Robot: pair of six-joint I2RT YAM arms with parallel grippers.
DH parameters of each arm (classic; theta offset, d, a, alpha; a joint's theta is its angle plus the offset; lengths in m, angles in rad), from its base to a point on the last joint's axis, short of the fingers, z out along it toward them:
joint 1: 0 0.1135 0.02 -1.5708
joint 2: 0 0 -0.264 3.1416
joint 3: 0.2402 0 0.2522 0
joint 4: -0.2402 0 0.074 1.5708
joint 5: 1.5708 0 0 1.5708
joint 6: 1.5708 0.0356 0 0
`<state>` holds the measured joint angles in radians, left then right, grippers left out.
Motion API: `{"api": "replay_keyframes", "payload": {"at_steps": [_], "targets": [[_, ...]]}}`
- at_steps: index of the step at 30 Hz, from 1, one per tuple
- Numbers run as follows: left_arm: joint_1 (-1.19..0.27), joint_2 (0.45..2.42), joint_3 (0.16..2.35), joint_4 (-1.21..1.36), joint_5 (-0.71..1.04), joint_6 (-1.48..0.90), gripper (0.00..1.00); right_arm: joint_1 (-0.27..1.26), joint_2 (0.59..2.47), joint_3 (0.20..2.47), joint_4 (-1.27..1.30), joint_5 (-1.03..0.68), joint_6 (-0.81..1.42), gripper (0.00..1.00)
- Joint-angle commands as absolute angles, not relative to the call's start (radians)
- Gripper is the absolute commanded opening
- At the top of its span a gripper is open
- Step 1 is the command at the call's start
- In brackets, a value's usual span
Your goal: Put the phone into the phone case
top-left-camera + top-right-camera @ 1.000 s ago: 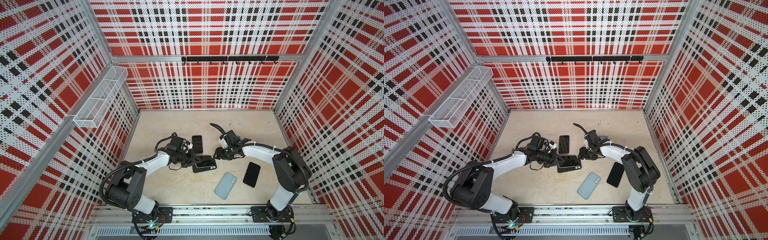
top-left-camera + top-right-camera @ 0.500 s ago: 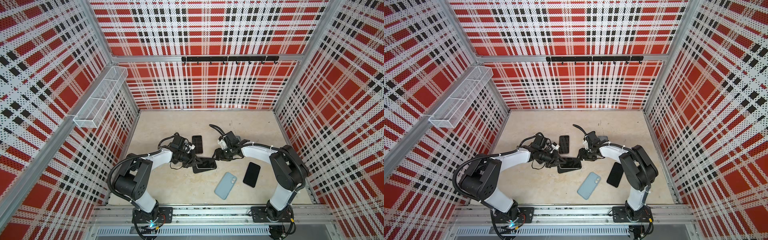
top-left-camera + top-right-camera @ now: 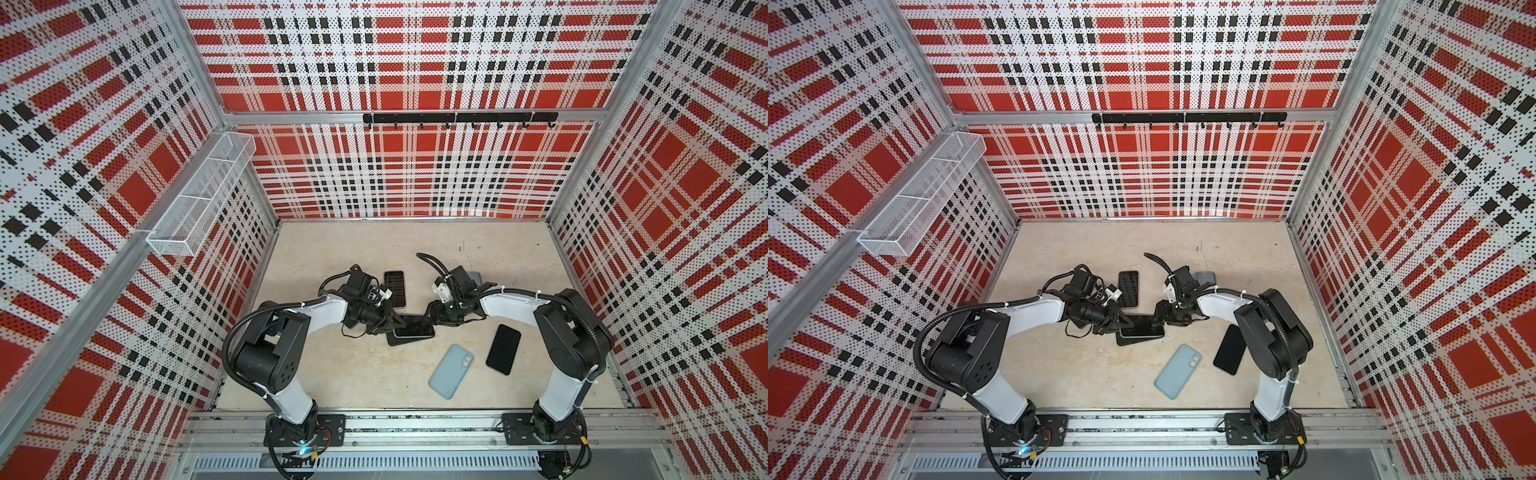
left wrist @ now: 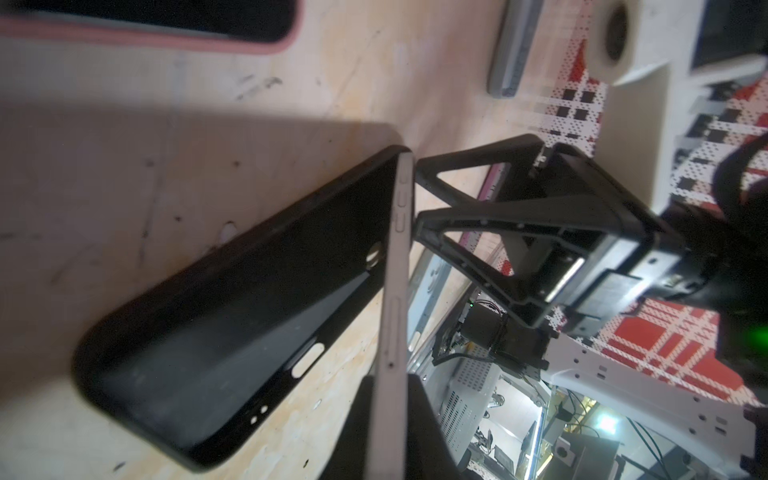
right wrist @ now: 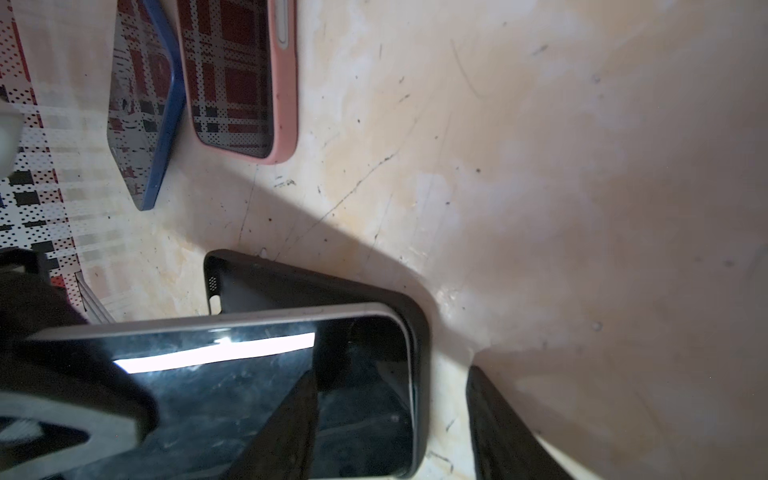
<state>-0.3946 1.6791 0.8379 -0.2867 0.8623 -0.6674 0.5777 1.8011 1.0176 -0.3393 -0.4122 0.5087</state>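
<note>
On the table, a pink-rimmed handset is seen lying just beyond the left gripper, toward the far edge. A grey device is half hidden behind the right wrist. A light blue case, back up, and a black handset are laid side by side nearer the near edge, right of the middle. At the table's middle the black phone case is laid open side up. The phone is held tilted over it, one end set inside the case's rim. The left gripper is clamped on the phone's other end, its fingers pressed against screen and back. The right gripper is spread at the seated end: one finger is laid over the screen, while the other stands just past the case, so nothing is grasped by it.
</note>
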Motion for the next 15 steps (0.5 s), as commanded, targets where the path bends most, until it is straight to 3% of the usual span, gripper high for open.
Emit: {"api": "replay_keyframes", "payload": {"at_steps": [1,10,15], "targets": [[-0.404,1.707,0.827,-0.363,0.749,-0.625,0.21,0.582,1.812,1.012,-0.317,-0.419,0.505,0.58],[-0.414,1.707,0.834,-0.44,0.625,-0.591,0.32,0.591,1.812,1.012,-0.305,-0.422,0.509,0.58],[-0.419,1.686,0.837,-0.455,0.585,-0.588,0.56,0.591,1.811,1.019,-0.31,-0.423,0.505,0.58]]}}
